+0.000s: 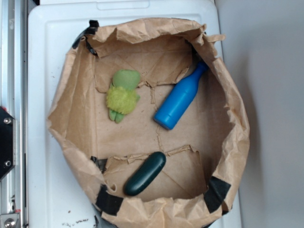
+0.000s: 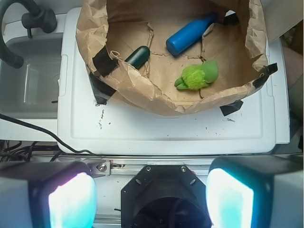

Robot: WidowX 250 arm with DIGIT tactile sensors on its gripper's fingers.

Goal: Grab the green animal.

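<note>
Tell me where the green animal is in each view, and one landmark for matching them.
Exterior: green animal at upper left of the paper bag's floor.
Wrist: green animal at lower right of the bag's floor, near the front wall.
Landmark: blue bottle, beside it in both.

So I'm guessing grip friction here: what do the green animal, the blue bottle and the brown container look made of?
The green animal looks like plush: a fuzzy yellow-green body with a smoother, pale green head. The blue bottle looks like hard plastic or coated metal, smooth with a soft sheen. The brown container is probably kraft paper, creased and torn, patched with black tape.
</note>
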